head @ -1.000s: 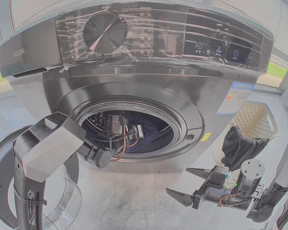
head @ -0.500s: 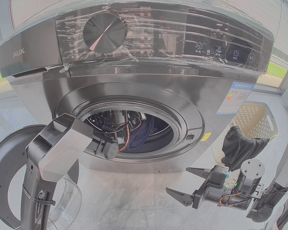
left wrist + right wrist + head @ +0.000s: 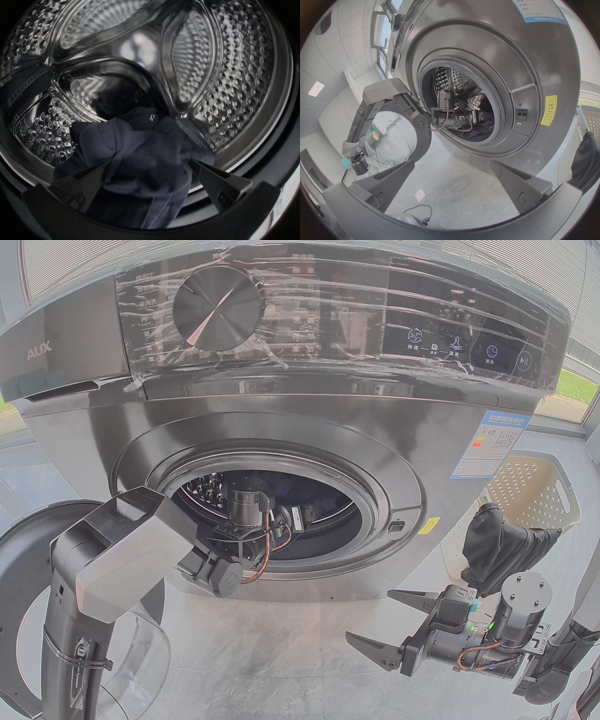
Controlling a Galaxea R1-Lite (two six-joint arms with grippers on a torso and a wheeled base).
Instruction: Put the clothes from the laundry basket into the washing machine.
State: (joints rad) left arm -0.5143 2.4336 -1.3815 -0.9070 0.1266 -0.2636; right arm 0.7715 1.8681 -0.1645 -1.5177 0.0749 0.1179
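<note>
Blue label (image 3: 489,443), yellow sticker (image 3: 429,525) on washing machine (image 3: 281,421)

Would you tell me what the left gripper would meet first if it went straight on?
Most likely the crumpled dark navy garment, lying just ahead of the open left gripper in the perforated steel drum; depth is uncertain.

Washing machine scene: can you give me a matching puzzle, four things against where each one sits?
1 navy garment
2 black garment
3 right gripper
4 door

A draped over the rim of the laundry basket
B swung open, on the robot's left
C lying in the drum
D open, above the floor

Pairs: 1-C, 2-A, 3-D, 4-B
</note>
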